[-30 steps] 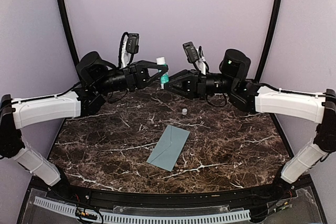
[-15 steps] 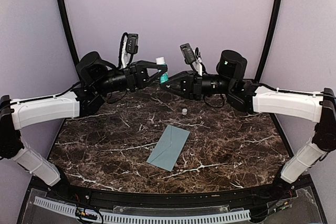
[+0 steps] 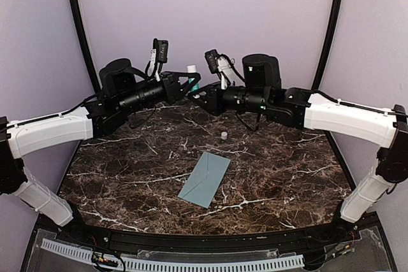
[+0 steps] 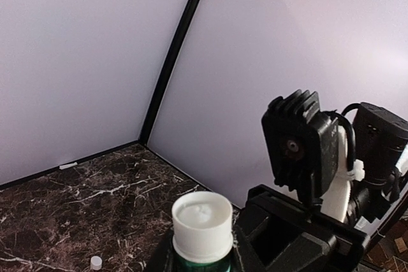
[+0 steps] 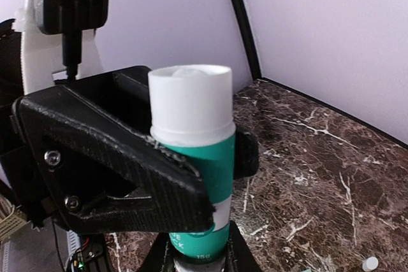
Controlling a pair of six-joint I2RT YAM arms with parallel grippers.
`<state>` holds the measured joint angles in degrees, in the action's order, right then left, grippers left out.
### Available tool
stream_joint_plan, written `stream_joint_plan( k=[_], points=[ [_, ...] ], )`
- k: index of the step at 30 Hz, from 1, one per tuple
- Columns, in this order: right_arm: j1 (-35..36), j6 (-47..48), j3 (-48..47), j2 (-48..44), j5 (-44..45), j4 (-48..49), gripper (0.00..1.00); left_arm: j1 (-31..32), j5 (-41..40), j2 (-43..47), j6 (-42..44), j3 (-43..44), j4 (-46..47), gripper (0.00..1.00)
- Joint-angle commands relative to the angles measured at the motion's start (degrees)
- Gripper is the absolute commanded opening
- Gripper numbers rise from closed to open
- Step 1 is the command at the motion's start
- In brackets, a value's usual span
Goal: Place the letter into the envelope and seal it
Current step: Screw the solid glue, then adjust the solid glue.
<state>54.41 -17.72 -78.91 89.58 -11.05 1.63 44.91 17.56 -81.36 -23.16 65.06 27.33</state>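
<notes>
Where the dark marble table (image 3: 287, 176) lies nearest the arm bases, the envelope (image 3: 204, 179) is seen lying flat and slanted, touched by neither gripper. Just beyond the envelope, and apart from it, a small white cap (image 3: 224, 136) is stood on the marble. Farther beyond the envelope, raised above the table, a glue stick (image 5: 191, 125) is held upright between both arms. The left gripper (image 3: 189, 85) is clamped across the stick's green middle, its fingers (image 5: 127, 176) narrowed tight against the tube. The right gripper (image 5: 199, 260) is closed from the right on the stick's lower end, its jaws pinched against the base. Farthest from the envelope, pale lilac wall panels (image 3: 210, 11) are seen.
</notes>
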Motion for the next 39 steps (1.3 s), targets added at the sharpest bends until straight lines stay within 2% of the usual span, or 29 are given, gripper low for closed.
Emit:
stream_joint_plan(
  k=[1,4,9,12,14,19,20,21,27,29,34,39],
  points=[
    [4.20,-0.35,-6.49,4.10,19.13,-4.67,0.00,2.30,-6.50,-2.30,2.14,1.18,-6.35,0.00],
    [6.04,-0.74,-8.96,6.42,23.43,-6.26,0.00,2.44,-6.91,-3.44,0.75,1.26,-6.48,0.00],
    [7.82,-0.25,-11.98,8.86,24.96,-7.58,0.03,2.50,-6.59,-4.38,-0.52,1.19,-6.69,0.00],
    [7.75,-0.11,-10.90,7.77,25.13,-7.36,0.08,2.55,-6.88,-3.94,-0.34,0.98,-6.73,0.00],
    [7.75,0.67,-9.12,6.01,24.44,-6.40,0.22,2.56,-7.30,-3.26,-0.06,0.89,-6.77,0.00],
    [6.94,1.09,0.01,-1.43,23.89,-1.22,0.66,1.90,-8.47,-1.62,0.02,0.84,-7.52,0.00],
    [6.41,0.37,2.06,-3.24,23.93,0.07,0.72,1.80,-8.58,-1.35,0.12,0.72,-7.54,0.00],
    [5.81,-0.07,4.22,-4.98,23.46,0.84,0.74,1.69,-8.90,-0.88,0.33,0.36,-7.55,0.00],
    [-0.83,-4.37,14.05,-14.39,16.60,3.93,0.80,1.00,-7.94,0.54,3.11,-2.55,-7.08,0.00],
    [-3.60,-6.27,15.55,-15.87,12.08,4.92,0.82,0.98,-3.70,0.16,5.76,-3.06,-6.86,0.00],
    [-8.28,-8.54,16.70,-15.36,-5.73,10.61,0.79,0.95,13.52,-1.79,10.44,-2.70,-6.11,0.00],
    [-8.53,-9.74,15.73,-12.49,-17.79,15.27,0.70,0.97,20.14,-3.18,9.00,-2.29,-4.68,0.00]
  ],
)
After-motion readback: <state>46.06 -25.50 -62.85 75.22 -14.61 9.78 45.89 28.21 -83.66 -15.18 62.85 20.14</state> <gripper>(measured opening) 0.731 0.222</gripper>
